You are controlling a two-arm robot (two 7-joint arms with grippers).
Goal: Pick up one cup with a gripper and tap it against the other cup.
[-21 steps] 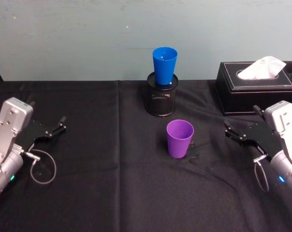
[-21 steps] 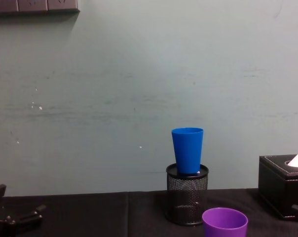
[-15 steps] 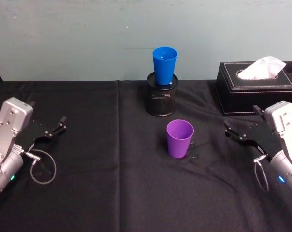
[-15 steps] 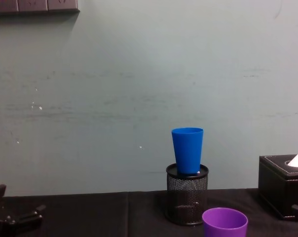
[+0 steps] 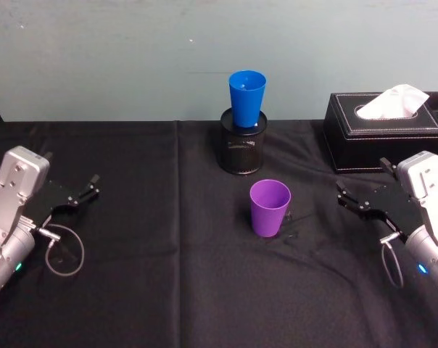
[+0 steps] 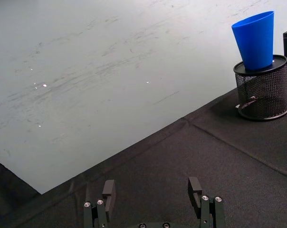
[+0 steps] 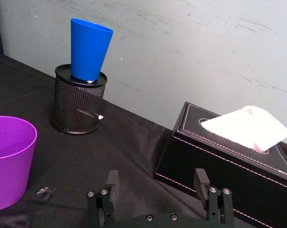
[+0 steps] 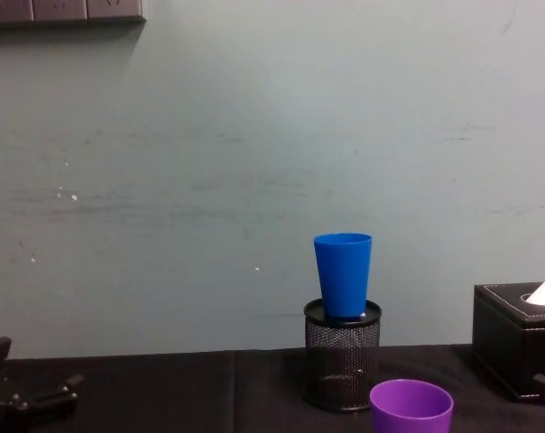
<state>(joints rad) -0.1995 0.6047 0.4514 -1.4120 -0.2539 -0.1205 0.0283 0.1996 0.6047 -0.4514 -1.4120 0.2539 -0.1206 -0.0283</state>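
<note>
**Standby: nothing gripped yet**

Low, right pincer (image 5: pixel 341 196), fingers (image 7: pixel 200 180) wide apart, gripping nothing: seemingly readied to close round purple cup (image 5: pixel 270 208), upright ahead of it and inward, well apart. Farther beyond, blue cup (image 5: pixel 246 98), seated on mesh holder (image 5: pixel 241 151), raised; so probably a lift needed before any tap. Far across, left pincer (image 5: pixel 95 186) parked, likewise spread. From right wrist: open gap between fingers, tissue box (image 7: pixel 219 152) close alongside. From head: spacing of cups, clearly not touching.

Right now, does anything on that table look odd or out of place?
Only the blue cup: it is perched on the closed top of the black mesh pen holder, raised off the cloth, while the purple cup stands on it. Nothing looks spilled or broken.
</note>
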